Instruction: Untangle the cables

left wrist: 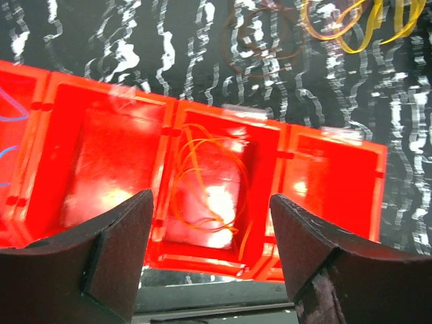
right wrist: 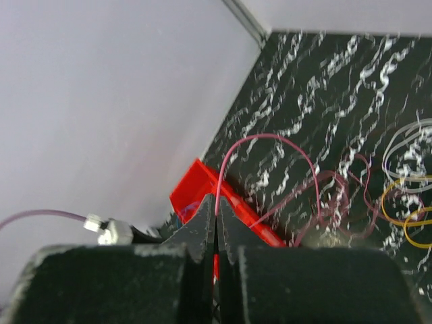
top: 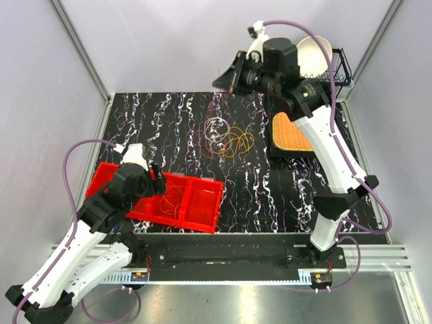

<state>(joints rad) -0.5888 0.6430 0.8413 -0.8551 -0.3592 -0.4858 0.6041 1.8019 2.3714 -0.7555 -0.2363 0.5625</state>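
The overhead camera gives me bright, even, diffuse light: the pale grey enclosure walls look flat, and shadows barely show on the black, white-veined desk. On the left wrist feed, the glossy red plastic compartment tray just ahead of the left end effector throws hard white glare off its floors, blowing out the middle compartment, and I see only slight blur toward the edges. On the right wrist feed the right end effector is dark and soft; the thin pink wire loop pinched at its tip reads clearer than the blurred desk beyond.
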